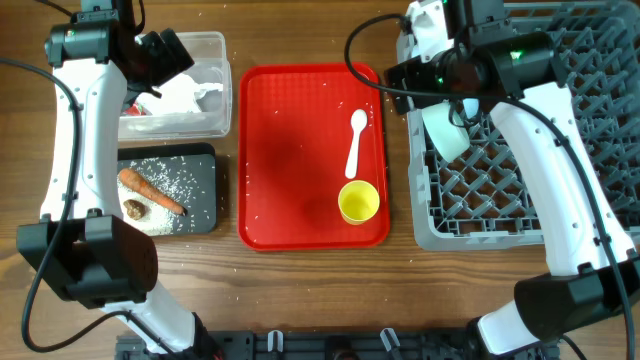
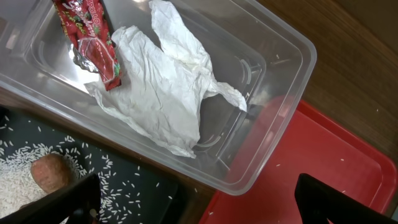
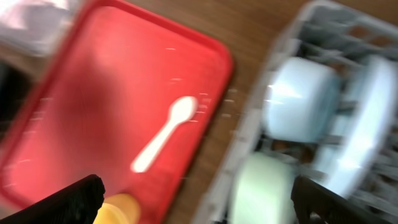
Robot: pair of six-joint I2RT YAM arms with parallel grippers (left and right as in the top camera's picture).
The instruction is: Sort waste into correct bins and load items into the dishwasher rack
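Observation:
The clear tub (image 1: 228,80) holds the crumpled white napkin (image 2: 161,87) and the red wrapper (image 2: 93,37). The black tray (image 1: 200,165) holds the carrot (image 1: 150,190), loose rice (image 1: 170,180) and the brown lump (image 2: 50,173). My left gripper (image 2: 199,205) is open and empty above the tub's near corner. The white spoon (image 1: 356,140) and yellow cup (image 1: 358,202) lie on the red tray (image 1: 290,130). My right gripper (image 3: 199,205) is open and empty over the left edge of the grey rack (image 1: 500,190). The rack holds a light blue bowl, a pale green bowl and a plate (image 3: 367,124).
Stray rice grains lie on the red tray and on the wood between the bins. The right wrist view is blurred. Bare wooden table runs along the front edge (image 1: 320,290).

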